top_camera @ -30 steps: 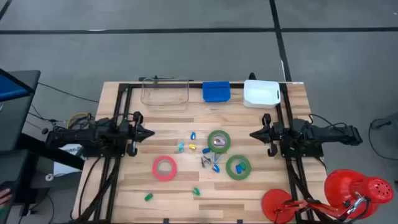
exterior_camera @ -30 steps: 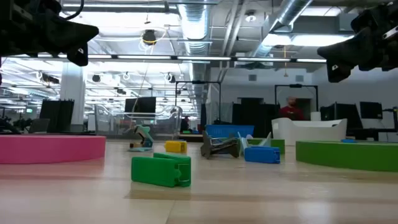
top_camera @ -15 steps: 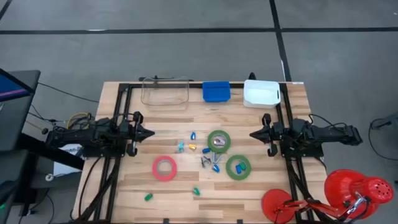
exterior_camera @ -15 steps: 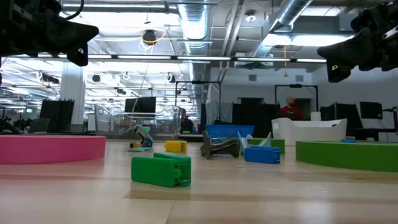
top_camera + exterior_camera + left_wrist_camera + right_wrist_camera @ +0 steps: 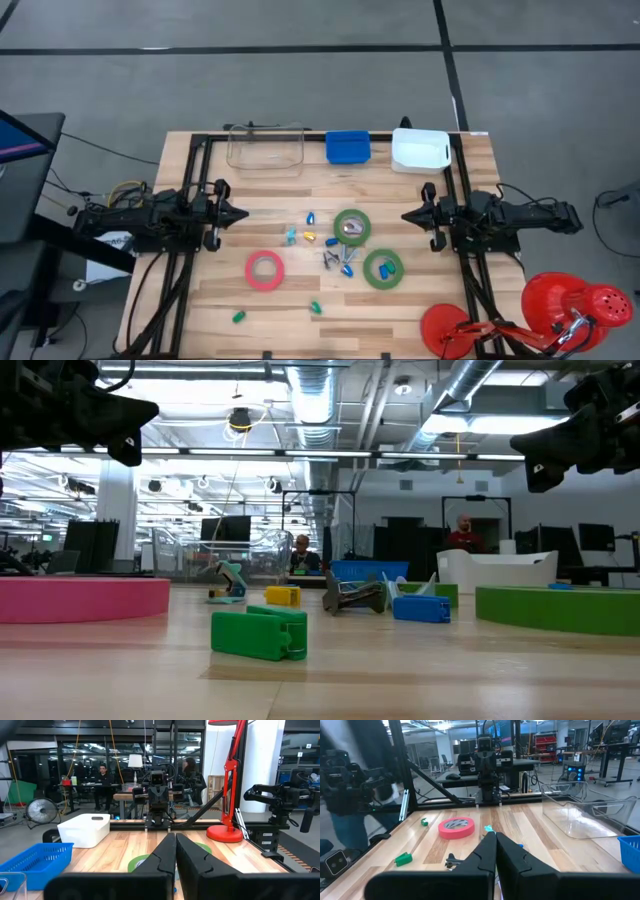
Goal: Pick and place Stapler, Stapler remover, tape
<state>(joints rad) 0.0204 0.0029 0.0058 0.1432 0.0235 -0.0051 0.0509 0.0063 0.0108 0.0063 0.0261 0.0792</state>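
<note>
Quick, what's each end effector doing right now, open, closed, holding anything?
Left end effector: closed, holding nothing, at the table's left side.
Right end effector: closed, holding nothing, at the table's right side.

pink tape (image 5: 265, 270), two green tapes (image 5: 351, 227) flat

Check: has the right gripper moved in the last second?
No. The right gripper sits at the same spot beside the upper green tape roll, shut.

Three tape rolls (image 5: 265, 270); three bins (image 5: 347, 147)
</note>
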